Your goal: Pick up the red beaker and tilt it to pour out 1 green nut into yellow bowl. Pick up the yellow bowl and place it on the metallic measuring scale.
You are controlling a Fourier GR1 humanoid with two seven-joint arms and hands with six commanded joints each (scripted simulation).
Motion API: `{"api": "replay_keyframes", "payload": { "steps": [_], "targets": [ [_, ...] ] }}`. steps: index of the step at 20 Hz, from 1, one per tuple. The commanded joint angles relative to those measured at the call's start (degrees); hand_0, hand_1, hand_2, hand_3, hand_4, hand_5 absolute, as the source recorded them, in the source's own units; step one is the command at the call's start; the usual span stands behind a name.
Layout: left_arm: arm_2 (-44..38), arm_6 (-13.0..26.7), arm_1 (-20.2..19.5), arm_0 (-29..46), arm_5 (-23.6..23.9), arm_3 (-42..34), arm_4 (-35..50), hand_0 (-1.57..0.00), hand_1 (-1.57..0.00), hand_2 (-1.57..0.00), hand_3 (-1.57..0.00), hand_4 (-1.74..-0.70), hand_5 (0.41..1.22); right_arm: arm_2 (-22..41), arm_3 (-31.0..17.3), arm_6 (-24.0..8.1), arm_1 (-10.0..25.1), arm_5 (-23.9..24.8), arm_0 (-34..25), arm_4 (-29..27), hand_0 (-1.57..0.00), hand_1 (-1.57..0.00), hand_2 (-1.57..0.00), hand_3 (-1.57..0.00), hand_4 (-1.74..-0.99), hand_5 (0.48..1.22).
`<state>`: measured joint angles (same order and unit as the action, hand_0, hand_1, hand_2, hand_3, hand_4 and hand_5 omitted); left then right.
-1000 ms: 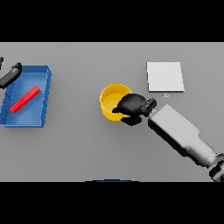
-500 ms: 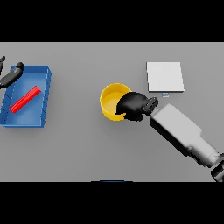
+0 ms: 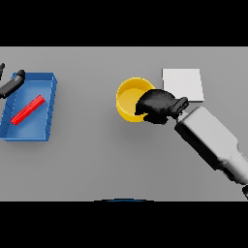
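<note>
Head view: our right hand has its fingers curled round the yellow bowl rim.
Scale sits at its 2 o'clock; we can't tell left hand fingers.

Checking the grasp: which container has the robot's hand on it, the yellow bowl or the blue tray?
The yellow bowl: the right hand grips its right rim. The blue tray sits far left.
</note>
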<state>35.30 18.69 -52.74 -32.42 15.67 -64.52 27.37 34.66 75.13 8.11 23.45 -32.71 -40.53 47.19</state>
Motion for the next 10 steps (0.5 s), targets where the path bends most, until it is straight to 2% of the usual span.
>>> {"api": "replay_keyframes", "payload": {
  "steps": [1, 3, 7, 10],
  "targets": [
    [0.1, -0.4, -0.1, 0.0, 0.0, 0.2, -0.3, 0.0, 0.0, 0.0, 0.0, -0.72, 0.686, -0.7, 0.9, 0.0, 1.3, 0.3, 0.2, 0.2, -1.56, -1.56, -1.43, -1.19, -1.739, 1.219],
    [0.0, -0.4, -0.5, 0.1, 0.0, -0.9, 0.0, 0.0, 0.0, 0.0, 0.0, -0.71, 0.686, -1.7, 1.7, -1.7, 2.2, 0.9, 0.5, 0.5, -1.57, -1.57, -1.48, -1.17, -1.74, 1.22],
    [0.2, 0.0, -0.6, 0.9, 0.7, -2.0, 0.1, 0.0, 0.0, 0.0, 0.0, -0.72, 0.694, -3.2, 1.3, -2.6, 2.9, 1.7, 0.0, 0.8, -1.56, -1.57, -1.53, -1.16, -1.74, 1.22],
    [0.1, 0.5, -0.7, 0.4, 0.7, -1.5, -0.1, 0.0, 0.0, 0.0, 0.0, -0.73, 0.71, -4.7, -1.3, -0.6, 4.8, 3.8, -1.3, 1.2, -1.57, -1.57, -1.53, -1.15, -1.741, 1.221]
  ]
}}
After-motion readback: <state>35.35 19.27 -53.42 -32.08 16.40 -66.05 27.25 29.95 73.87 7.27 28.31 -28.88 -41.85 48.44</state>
